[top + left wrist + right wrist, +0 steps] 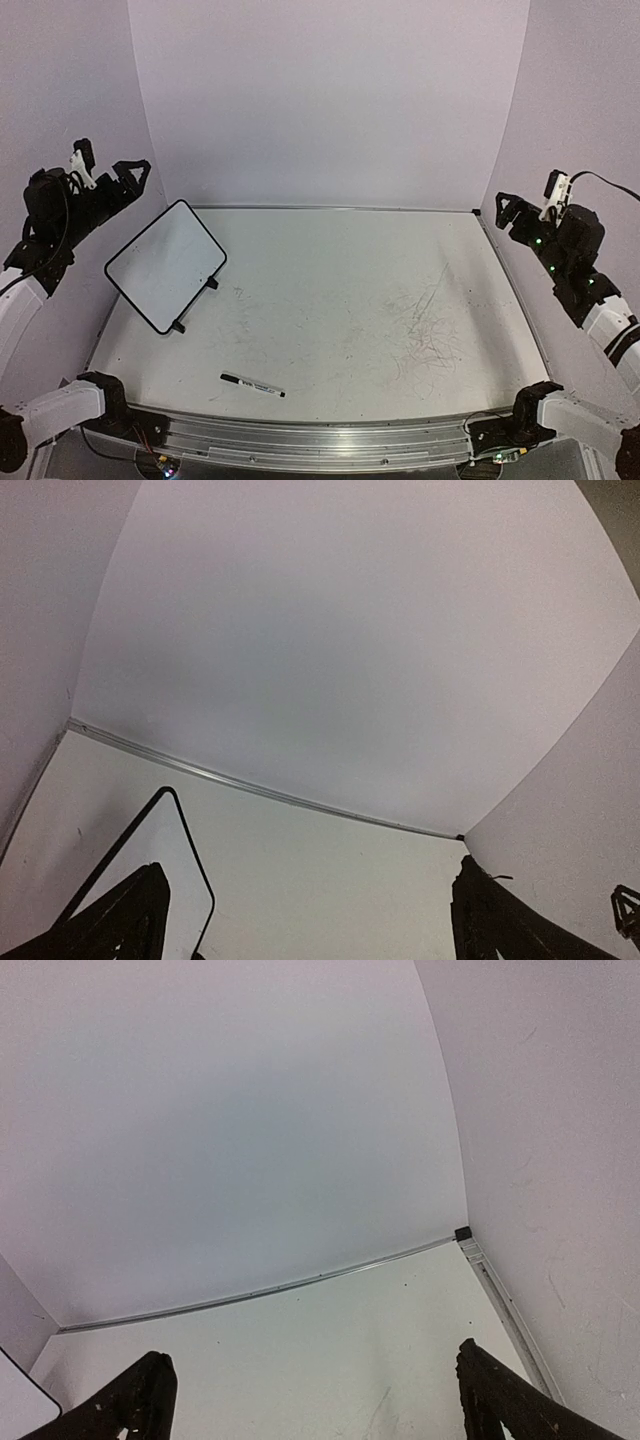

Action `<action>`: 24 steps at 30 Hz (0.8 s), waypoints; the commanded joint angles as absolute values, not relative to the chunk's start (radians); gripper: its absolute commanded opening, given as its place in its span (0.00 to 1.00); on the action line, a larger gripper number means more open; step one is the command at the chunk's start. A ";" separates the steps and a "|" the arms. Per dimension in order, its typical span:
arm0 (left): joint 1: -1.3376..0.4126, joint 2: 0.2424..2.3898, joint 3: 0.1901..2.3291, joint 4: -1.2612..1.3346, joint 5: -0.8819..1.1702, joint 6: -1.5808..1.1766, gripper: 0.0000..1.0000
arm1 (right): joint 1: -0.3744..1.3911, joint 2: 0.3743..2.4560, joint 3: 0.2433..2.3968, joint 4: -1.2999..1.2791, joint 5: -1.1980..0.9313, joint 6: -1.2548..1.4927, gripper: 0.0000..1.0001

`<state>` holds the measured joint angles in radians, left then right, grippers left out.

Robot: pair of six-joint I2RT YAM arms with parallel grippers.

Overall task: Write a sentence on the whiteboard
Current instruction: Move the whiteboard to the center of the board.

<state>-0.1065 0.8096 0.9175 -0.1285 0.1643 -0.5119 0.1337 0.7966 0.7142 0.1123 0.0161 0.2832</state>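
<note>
— Whiteboard (165, 262): where is it, and is there any writing on it yet?
— It stands at about nine o'clock on the tabletop (330, 300), near the left edge and turned at an angle, propped on its two small black feet. Its white face, inside the thin black frame with rounded corners, looks blank. I can see no sentence on it, so I judge the task has hardly begun
— Take me across from the left, then
— The left hand (308, 880) hangs at roughly ten o'clock, up beside the left wall and above the board's far corner. Its fingers are spread wide with nothing between them. The marker (252, 384) lies flat at about seven o'clock near the front edge, well apart from the board and from both arms; I can't tell whether its cap is on. Towards four o'clock the grey surface is scuffed with old scribbles. The right hand (314, 1355) is raised at three o'clock by the right wall, also spread and empty
— So what's left?
— As I read it, everything: pick up the marker, bring it to the board and write the words
</note>
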 commanded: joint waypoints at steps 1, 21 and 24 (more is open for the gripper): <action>-0.107 0.867 0.991 -0.214 0.316 -0.555 1.00 | 0.132 0.810 0.764 0.071 0.030 0.296 0.98; -0.560 1.071 0.918 -0.274 0.076 -0.670 0.99 | 0.132 0.865 0.655 0.086 -0.002 0.345 0.98; -0.642 1.112 0.915 -0.274 0.013 -0.697 0.99 | 0.132 0.841 0.636 0.086 0.014 0.342 0.98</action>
